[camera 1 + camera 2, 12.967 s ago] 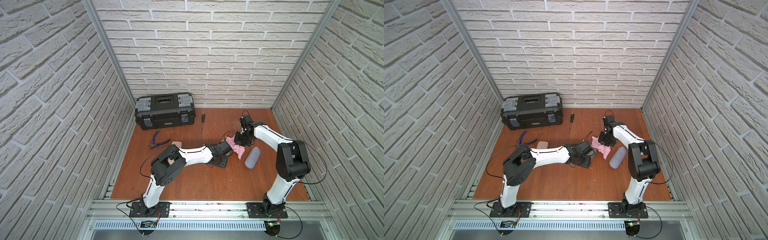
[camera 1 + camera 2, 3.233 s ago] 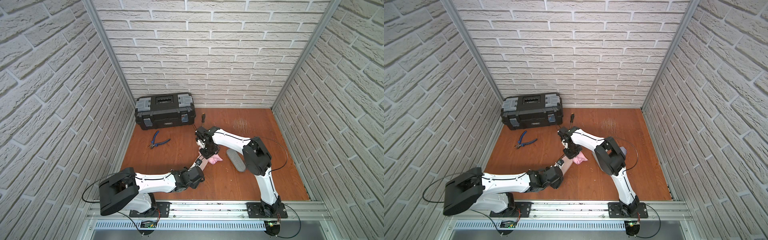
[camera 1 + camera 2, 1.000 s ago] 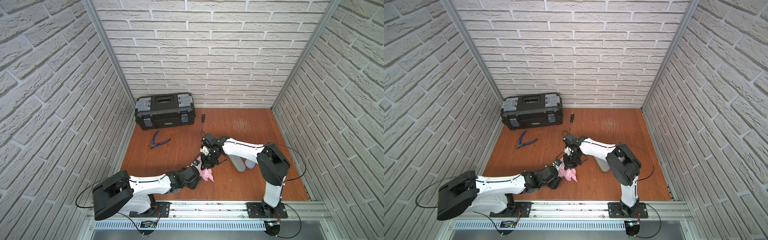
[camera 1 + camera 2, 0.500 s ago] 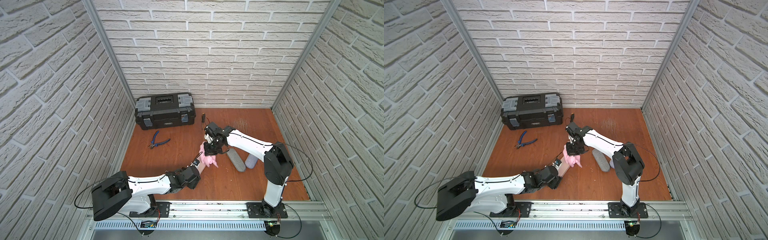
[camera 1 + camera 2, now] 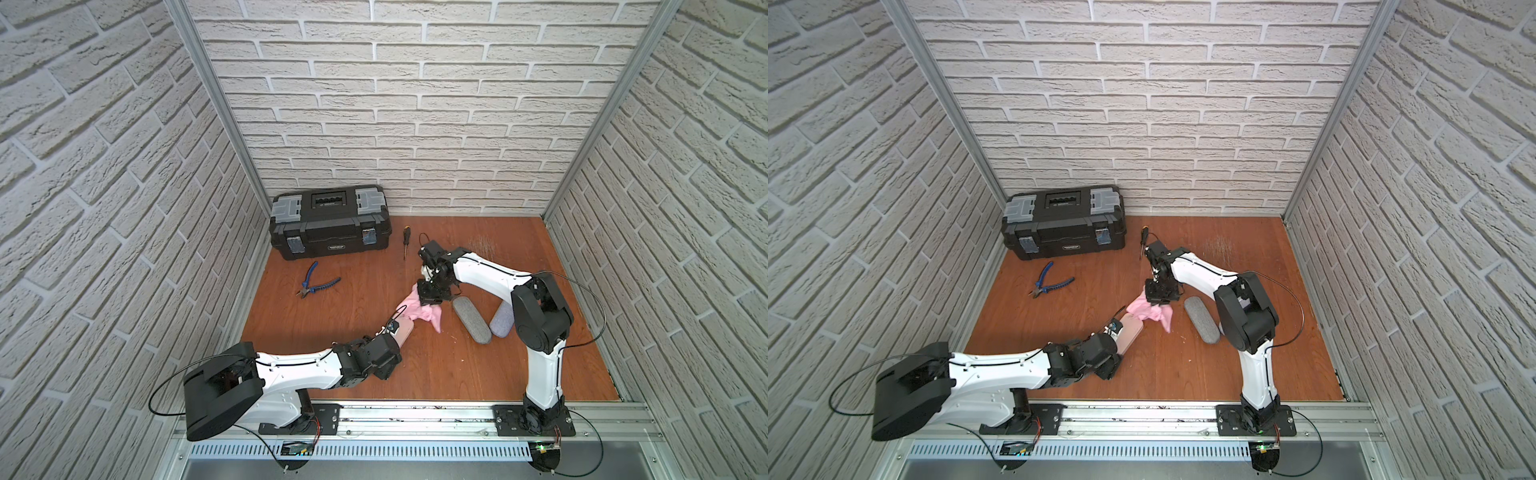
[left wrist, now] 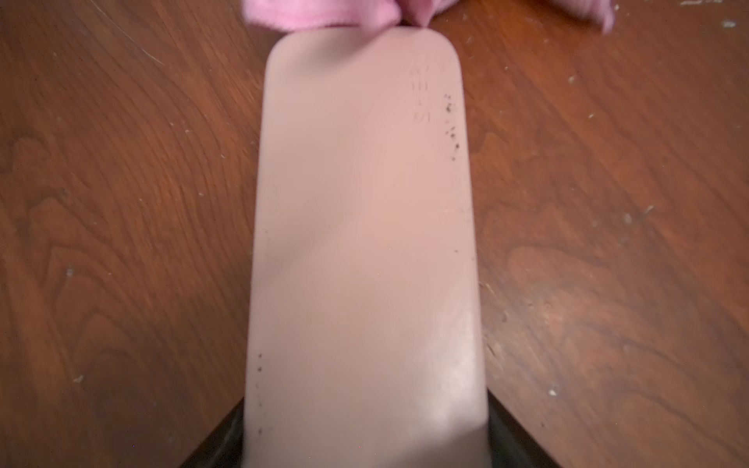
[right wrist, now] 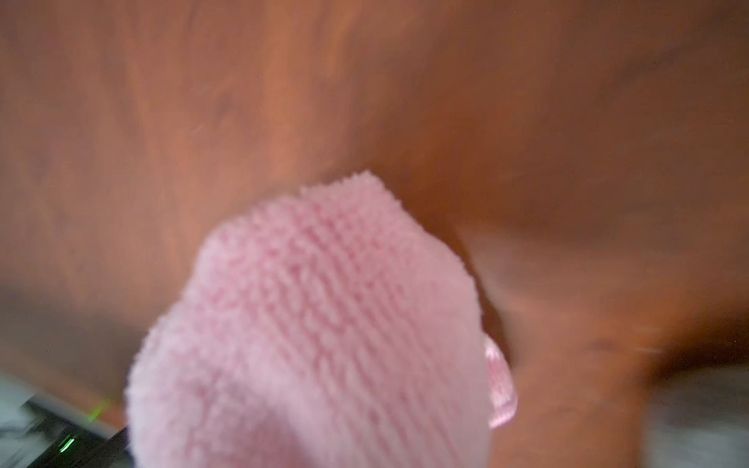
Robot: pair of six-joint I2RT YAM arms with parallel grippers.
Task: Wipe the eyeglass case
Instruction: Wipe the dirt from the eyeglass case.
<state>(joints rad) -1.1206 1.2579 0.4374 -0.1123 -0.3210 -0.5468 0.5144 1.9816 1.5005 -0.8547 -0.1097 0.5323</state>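
Clamping eyeglass case point(image 6: 364, 243) in left gripper point(image 5: 394, 337), jaws about three-quarters open around it, over the table point(image 5: 332, 299). Pinching cloth point(image 5: 419, 311) in right gripper point(image 5: 430, 297), jaws fully closed. Now touching cloth to case's far tip, up from beside left gripper a second ago. Still showing dark specks point(image 6: 452, 129) along edges; another pass likely.
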